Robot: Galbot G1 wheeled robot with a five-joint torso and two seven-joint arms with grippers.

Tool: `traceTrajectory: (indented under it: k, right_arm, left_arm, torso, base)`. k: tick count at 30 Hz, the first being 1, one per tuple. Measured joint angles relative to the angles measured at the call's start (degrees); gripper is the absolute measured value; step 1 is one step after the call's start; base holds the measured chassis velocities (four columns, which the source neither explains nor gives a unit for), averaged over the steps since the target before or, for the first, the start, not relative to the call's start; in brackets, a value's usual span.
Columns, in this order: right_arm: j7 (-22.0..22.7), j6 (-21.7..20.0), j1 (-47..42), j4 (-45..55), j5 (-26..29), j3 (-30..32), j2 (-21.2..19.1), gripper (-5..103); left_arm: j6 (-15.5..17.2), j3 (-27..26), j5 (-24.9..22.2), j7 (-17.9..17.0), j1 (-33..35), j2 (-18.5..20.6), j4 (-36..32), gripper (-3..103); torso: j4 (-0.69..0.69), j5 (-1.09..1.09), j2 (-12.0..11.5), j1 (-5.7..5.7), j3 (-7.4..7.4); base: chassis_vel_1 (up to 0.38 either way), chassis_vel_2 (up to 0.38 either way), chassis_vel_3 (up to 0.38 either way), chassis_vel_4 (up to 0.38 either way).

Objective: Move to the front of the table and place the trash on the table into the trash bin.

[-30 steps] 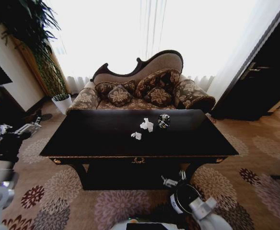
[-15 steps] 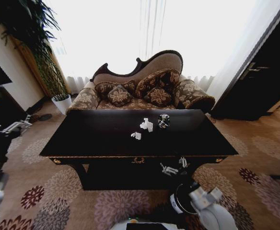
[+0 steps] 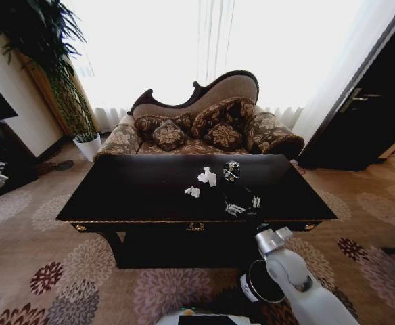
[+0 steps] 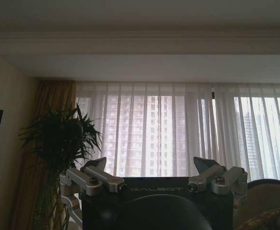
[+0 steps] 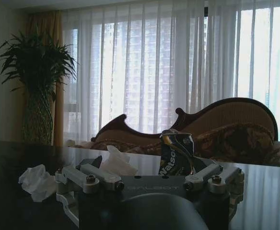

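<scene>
Right wrist view: crumpled dark can [image 5: 177, 154] with white lettering upright beyond the unclenched right hand [image 5: 149, 179].

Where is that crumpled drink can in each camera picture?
Head view: the can stands near the table's far edge, right of the tissue lumps.
Right wrist view: the can sits just beyond the open right gripper.
Left wrist view: aimed above the table, at the window.
Shared landmark: the sheer curtains.
</scene>
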Motion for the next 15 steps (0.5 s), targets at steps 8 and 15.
traceTrajectory:
  k: [8, 15]
  right_arm:
    - [-1.0, 0.1, 8.7, -6.2, 0.8, -3.8, -3.5, 100]
    - [-1.6, 0.0, 16.1, -11.8, 1.9, -9.7, -5.9, 100]
  left_arm:
    - [-0.1, -0.8, 0.7, 0.1, 1.0, -0.2, -0.1, 100]
    - [-0.1, -1.2, 0.8, 0.2, 1.2, 0.1, -0.4, 100]
  torso:
    - [0.02, 0.01, 0.0, 0.0, 0.0]
    - [0.03, 0.01, 0.0, 0.01, 0.0]
  base:
    - [0.0, 0.0, 0.0, 0.0]
    - [0.0, 0.0, 0.0, 0.0]
